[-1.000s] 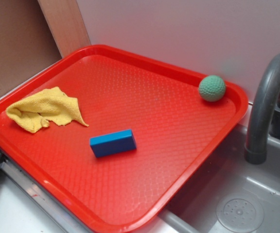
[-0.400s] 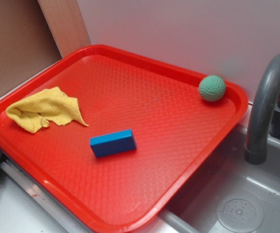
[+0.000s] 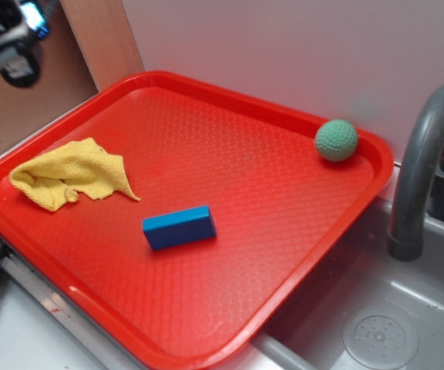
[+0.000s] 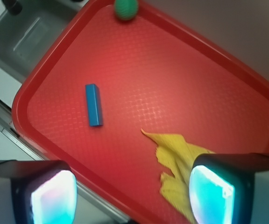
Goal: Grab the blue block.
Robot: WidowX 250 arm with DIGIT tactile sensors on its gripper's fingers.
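**Gripper hanging high over the tray, blue block waiting below**

The gripper (image 4: 132, 193) is hovering well above the red tray (image 3: 206, 85), its two fingers (image 4: 48, 196) standing wide apart with nothing between them; in the exterior view it is showing only as a blurred shape at the upper left corner (image 3: 10, 38). Seen from the wrist camera, the blue block (image 4: 93, 104) is standing on its long narrow edge on the tray ahead of the gripper and off toward its left finger, well apart from both fingers and touching nothing else.

The block is looking like a small, stiff, light brick with smooth flat faces, so it is likely to slide a little under an off-centre squeeze. The surest hold is probably across its narrow width, on the two long side faces near the middle, which means the fingers are needing to line up across the block's long axis before descending.

A crumpled yellow cloth (image 4: 181, 163) is lying on the tray almost directly beneath the gripper, nearer its right finger, and is sitting closer to the gripper than the block is. A green ball (image 4: 125, 9) is resting at the tray's far rim, well beyond the block. Neither is standing between the fingers and the block, and the tray around the block is bare. A grey faucet (image 3: 422, 154) is rising over the sink (image 3: 376, 324) beside the tray, away from the likely path.
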